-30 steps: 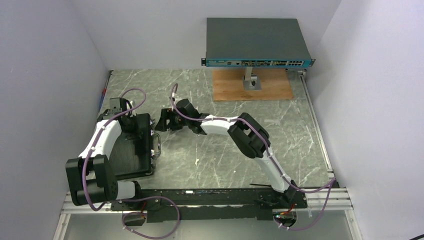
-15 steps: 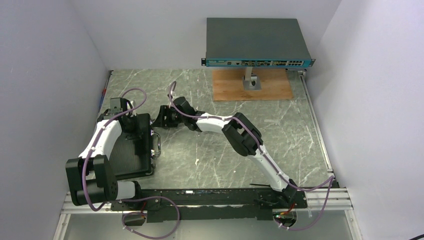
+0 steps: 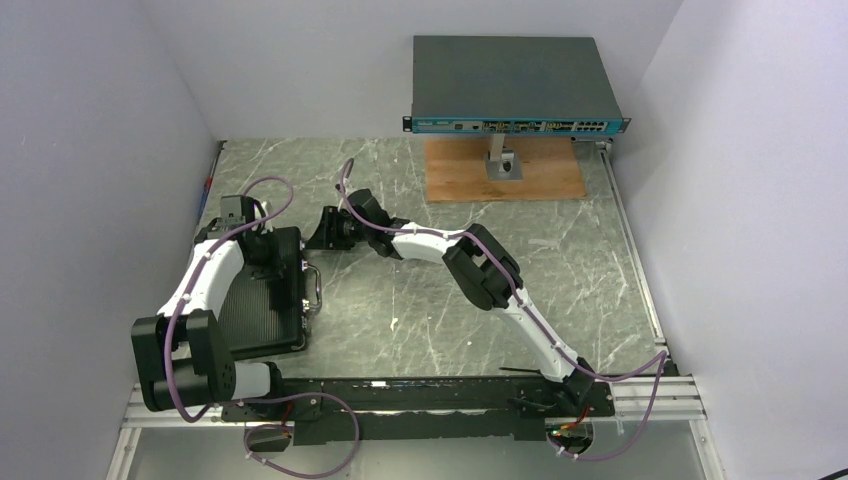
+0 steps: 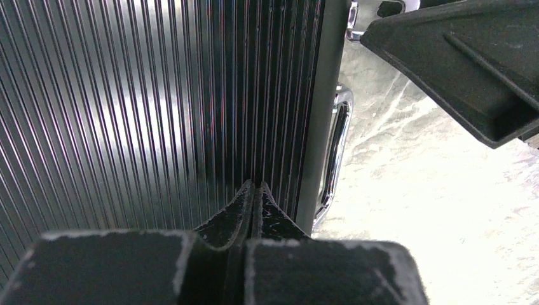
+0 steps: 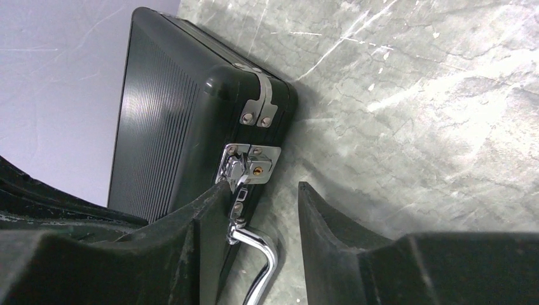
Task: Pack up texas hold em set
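The black ribbed briefcase (image 3: pixel 255 305) lies shut and flat at the table's left, its silver handle (image 3: pixel 313 285) facing right. My left gripper (image 3: pixel 272 252) is shut and empty, with its tips (image 4: pixel 254 188) resting on the ribbed lid (image 4: pixel 159 95) near the handle edge (image 4: pixel 334 146). My right gripper (image 3: pixel 320 238) is open at the case's far right corner. In the right wrist view its left finger (image 5: pixel 203 216) touches the silver latch (image 5: pixel 251 162), just above the handle's end (image 5: pixel 262 254). Chips, discs, token and card box are out of view.
A big grey network switch (image 3: pixel 515 85) stands on a post over a wooden board (image 3: pixel 505 170) at the back right. White walls close in the left and right sides. Marbled green tabletop (image 3: pixel 450 300) lies right of the case.
My right gripper has moved left and a little farther back, up to the case's far latch corner. My left arm and the case have not moved.
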Controlling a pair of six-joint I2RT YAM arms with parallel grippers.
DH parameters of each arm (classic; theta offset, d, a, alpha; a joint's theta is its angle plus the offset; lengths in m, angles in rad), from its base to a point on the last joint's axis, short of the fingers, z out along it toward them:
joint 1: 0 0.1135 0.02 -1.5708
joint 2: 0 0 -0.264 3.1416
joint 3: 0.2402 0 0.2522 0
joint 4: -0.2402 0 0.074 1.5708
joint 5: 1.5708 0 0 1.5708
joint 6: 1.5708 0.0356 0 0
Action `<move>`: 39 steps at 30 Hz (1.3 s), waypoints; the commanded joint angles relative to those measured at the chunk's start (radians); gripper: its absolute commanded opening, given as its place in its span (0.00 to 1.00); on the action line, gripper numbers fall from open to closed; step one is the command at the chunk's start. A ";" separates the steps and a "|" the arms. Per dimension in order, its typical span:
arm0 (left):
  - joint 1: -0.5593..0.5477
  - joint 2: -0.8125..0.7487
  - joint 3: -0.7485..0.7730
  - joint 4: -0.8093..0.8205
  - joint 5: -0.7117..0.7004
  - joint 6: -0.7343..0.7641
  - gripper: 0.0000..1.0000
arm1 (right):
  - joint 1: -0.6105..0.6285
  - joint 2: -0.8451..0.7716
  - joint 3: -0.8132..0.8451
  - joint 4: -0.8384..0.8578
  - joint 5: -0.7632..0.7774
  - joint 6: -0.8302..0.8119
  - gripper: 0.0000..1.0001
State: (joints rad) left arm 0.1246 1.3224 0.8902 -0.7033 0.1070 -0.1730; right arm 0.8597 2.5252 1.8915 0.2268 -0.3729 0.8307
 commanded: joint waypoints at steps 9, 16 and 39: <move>-0.010 0.009 -0.030 -0.015 0.008 0.009 0.00 | -0.029 0.035 -0.051 0.014 0.048 -0.003 0.37; -0.011 0.012 -0.030 -0.016 0.010 0.010 0.00 | -0.029 0.035 -0.116 0.029 0.063 -0.011 0.37; -0.013 0.012 -0.030 -0.015 0.012 0.010 0.00 | -0.025 0.056 -0.166 0.013 0.082 -0.047 0.35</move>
State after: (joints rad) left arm 0.1226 1.3228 0.8902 -0.7029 0.1070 -0.1696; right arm 0.8433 2.5202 1.7458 0.4019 -0.3626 0.8440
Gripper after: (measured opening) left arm 0.007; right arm 0.348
